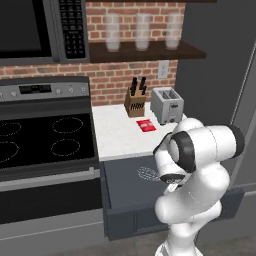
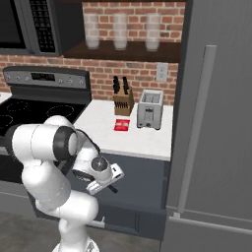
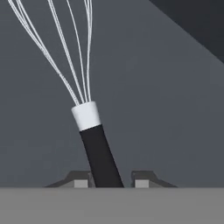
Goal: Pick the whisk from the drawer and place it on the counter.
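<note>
Whisk point(image 3: 94, 131) in close-up from the hand camera, its black handle running down between the two dark finger tips of the pincer point(image 3: 108, 181) and touching the left tip, with a gap to the right one; the lower end of the handle is cut off at the bottom of the view, and whether the pincer has actually clamped it cannot be told. The wire loops fan upward and leave the top of the picture. From the left base camera, only the silvery wire head point(image 1: 148, 173) is visible, lying on the floor of the open drawer point(image 1: 125, 190), while the arm's white body hides the handle. From the right base camera the arm covers much of the drawer point(image 2: 142, 184), and only the end of the whisk's black handle can be made out there. Behind, the white surface point(image 1: 117, 132) carries a knife block point(image 1: 135, 102), a toaster point(image 1: 166, 105) and a small red packet point(image 1: 146, 126), its label too small to read.
</note>
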You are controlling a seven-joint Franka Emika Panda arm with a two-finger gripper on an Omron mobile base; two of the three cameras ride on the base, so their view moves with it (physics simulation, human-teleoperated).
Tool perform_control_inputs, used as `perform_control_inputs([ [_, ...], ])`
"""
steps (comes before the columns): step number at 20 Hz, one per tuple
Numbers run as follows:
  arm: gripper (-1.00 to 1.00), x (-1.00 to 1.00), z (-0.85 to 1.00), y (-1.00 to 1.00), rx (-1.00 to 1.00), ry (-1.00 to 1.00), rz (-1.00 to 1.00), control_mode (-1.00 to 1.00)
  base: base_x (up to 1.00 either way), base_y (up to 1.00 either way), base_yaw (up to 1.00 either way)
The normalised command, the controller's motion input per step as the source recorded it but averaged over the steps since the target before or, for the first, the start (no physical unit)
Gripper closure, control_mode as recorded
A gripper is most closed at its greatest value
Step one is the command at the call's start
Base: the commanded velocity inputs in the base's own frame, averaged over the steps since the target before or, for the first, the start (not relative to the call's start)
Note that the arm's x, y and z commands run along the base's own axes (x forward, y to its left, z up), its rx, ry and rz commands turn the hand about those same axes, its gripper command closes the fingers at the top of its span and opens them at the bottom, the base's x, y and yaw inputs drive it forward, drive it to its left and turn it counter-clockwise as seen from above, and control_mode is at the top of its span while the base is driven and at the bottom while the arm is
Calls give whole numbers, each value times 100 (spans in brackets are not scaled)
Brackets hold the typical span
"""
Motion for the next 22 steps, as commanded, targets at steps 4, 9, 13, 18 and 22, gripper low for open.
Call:
perform_control_inputs([
  [4,100,0,100,-1,0,-5,30,-100,0,0,0],
  [9,100,0,100,-3,0,0,31,-100,0,0,0],
  [13,100,-2,100,-15,0,0,27,-100,0,0,0],
  [18,100,-3,100,-33,1,0,23,-100,0,0,0],
  [22,100,10,100,-61,8,6,16,-100,0,0,0],
])
